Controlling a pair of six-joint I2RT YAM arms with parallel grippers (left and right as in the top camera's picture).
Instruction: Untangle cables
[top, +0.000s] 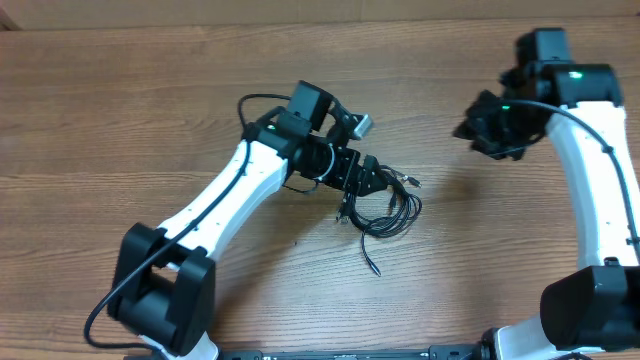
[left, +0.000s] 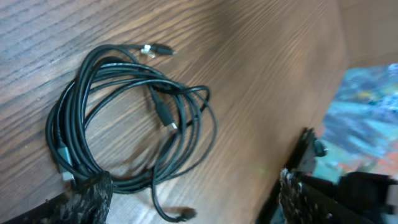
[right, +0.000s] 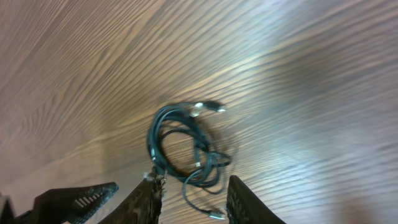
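The black cables (top: 392, 212) lie in a loose ring near the middle of the wood table (top: 150, 90). The left gripper (top: 372, 182) hovers well above the ring with its fingers spread wide. It holds nothing. The right gripper (right: 194, 182) hangs well apart, its fingers a little apart and holding nothing.

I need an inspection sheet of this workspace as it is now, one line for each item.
Surface: wooden table, brown grain.
Job's things: cables, one loose coil, plug ends sticking out.
Clutter: nothing seen.
Grippers: left gripper open well above the coil; right gripper slightly open, empty, away from the coil.
Cables: arm cable, thick, black, hanging in a loop.
Surroundings: blurred blue patch past the table edge, unclear.
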